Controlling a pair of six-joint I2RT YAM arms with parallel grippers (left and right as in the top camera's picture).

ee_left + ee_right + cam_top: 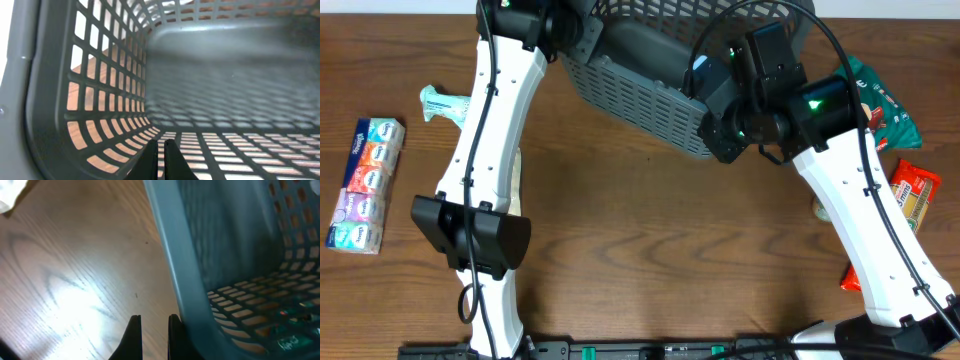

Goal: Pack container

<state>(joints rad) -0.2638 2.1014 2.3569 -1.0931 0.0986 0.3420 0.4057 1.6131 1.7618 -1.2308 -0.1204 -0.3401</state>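
Brown wood worktop (640, 230) carries the grey basket (640, 100), with both arms at it. The basket looks tipped, one lattice wall facing up towards the overhead camera, and nothing shows inside it.

The left end effector (161, 145) is inside the basket, pointing at the solid bottom ahead of it. A lattice wall lies beneath it and another to one side. Its 2 fingers are drawn nearly together with only a slit between them and nothing visibly held.

The right end effector (154, 317) is outside, over bare wood, with its fingers shut and nothing between them. The rolled rim runs just beside 1 finger; whether they touch I cannot tell.

The step appears to be settling the basket before loading. To do it well:
- Spread the right fingers and straddle the rim squarely rather than pushing it sideways.
- Keep the left fingers clear of the slots, which could snag them.
- Set the basket flat and mouth up.

The tissue pack (365, 185) lies well behind the left end effector, and the green bag (880, 105) is near the right one.
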